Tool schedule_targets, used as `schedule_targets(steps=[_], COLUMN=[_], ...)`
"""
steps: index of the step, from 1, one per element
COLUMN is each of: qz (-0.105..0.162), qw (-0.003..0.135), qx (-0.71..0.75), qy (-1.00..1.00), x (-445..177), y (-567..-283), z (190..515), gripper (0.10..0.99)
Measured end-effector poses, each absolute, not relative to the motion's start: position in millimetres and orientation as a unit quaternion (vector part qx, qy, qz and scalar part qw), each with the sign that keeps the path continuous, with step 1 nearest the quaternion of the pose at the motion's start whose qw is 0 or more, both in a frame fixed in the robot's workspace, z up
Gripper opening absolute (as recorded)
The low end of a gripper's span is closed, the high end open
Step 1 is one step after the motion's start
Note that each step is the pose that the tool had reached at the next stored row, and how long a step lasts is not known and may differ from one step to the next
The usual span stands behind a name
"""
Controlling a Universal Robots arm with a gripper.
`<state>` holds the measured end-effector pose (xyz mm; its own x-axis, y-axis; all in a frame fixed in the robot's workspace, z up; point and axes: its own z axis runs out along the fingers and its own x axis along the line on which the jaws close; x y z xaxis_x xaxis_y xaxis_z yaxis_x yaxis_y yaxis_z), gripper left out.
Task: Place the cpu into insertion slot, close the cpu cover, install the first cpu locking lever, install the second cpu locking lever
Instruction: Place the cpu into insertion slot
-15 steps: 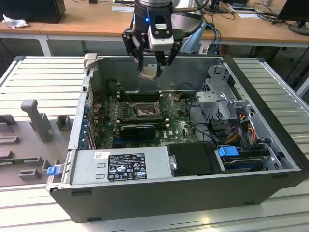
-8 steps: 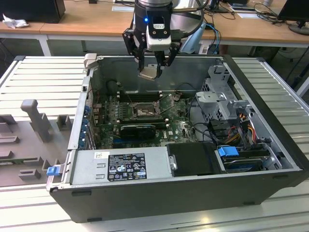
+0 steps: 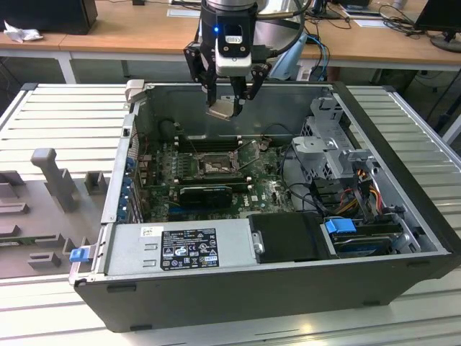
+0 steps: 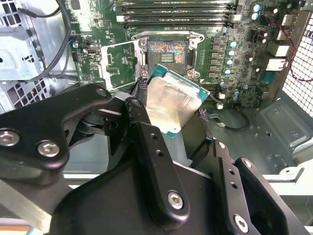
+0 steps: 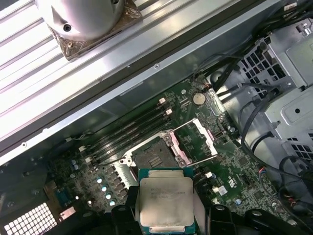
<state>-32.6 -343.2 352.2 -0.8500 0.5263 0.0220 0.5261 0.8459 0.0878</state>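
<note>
The gripper (image 3: 229,99) pinches the chip (image 3: 225,109) at a tilt, high over the open socket (image 3: 216,164) near the far wall of the case (image 3: 288,288), so it may slip or land skewed and damage it

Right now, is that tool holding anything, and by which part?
Yes. The tool holds the cpu, pinched by two opposite edges, in the air above the open insertion slot.
</note>
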Motion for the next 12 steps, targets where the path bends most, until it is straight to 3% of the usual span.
schedule_targets(steps=[12], qz=[0.045], qw=[0.003], qx=[0.306], qy=[0.951], x=[-32.6], y=[-343.2], z=[351.7], gripper=[0.529])
